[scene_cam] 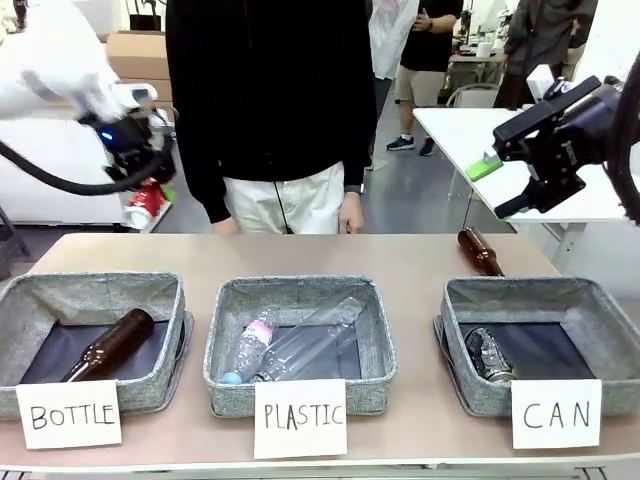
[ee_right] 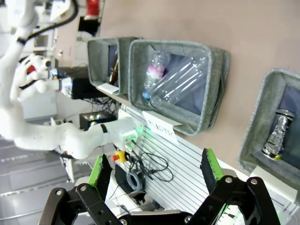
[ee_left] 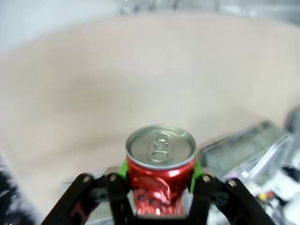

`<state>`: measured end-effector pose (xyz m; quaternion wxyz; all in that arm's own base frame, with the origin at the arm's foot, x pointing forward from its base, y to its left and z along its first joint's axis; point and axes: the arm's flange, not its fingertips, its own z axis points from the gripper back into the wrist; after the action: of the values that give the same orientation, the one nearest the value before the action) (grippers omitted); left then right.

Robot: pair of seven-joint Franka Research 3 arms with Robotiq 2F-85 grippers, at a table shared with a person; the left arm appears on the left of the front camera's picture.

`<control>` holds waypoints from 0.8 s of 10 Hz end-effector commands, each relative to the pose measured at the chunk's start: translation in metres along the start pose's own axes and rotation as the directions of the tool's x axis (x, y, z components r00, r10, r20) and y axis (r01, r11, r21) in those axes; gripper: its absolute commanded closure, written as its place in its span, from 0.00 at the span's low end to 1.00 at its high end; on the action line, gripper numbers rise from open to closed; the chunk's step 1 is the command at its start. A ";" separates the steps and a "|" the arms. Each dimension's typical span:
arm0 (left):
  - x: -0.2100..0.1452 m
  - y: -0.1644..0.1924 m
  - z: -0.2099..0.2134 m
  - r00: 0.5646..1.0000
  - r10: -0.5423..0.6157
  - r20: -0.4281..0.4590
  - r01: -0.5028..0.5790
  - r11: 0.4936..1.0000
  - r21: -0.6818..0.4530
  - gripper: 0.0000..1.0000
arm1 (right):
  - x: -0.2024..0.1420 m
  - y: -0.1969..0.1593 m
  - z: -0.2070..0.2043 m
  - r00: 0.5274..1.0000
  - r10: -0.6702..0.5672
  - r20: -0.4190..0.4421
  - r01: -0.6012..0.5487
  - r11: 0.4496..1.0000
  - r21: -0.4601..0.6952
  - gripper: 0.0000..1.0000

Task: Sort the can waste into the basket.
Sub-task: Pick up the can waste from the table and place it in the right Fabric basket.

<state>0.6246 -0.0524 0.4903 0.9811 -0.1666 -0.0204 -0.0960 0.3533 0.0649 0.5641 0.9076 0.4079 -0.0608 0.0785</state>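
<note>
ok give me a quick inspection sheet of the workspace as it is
surface: beige table, no spill seen
job's things: red can held aloft in the left gripper; dark can lying in the CAN basket
clutter: brown bottle lying on the table behind that basket; another in the BOTTLE basket; clear bottles in the PLASTIC basket
grippers: left shut on the red can; right gripper open, empty, raised
cables: black cable hanging from the left arm
surroundings: person standing at the far edge
</note>
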 end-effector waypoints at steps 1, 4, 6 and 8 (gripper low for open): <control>-0.151 -0.019 0.015 0.997 -0.079 0.006 0.080 0.994 -0.075 0.75 | 0.001 -0.002 0.001 1.000 0.011 0.002 -0.011 1.000 -0.008 0.00; -0.241 -0.009 0.011 0.947 -0.067 0.315 0.120 0.981 -0.153 0.75 | 0.001 -0.002 0.001 1.000 0.011 0.002 -0.011 1.000 -0.008 0.00; -0.162 -0.028 0.037 0.992 -0.111 0.055 0.117 0.987 -0.111 0.75 | 0.001 -0.002 0.001 1.000 0.011 0.002 -0.011 1.000 -0.008 0.00; -0.207 -0.024 0.030 0.985 -0.102 0.138 0.121 0.984 -0.131 0.50 | 0.000 0.000 0.000 1.000 -0.001 0.000 0.001 1.000 -0.001 0.00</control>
<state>0.4440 -0.0375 0.5101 0.9590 -0.2315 -0.0697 -0.1480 0.3536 0.0647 0.5635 0.9078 0.4078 -0.0601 0.0776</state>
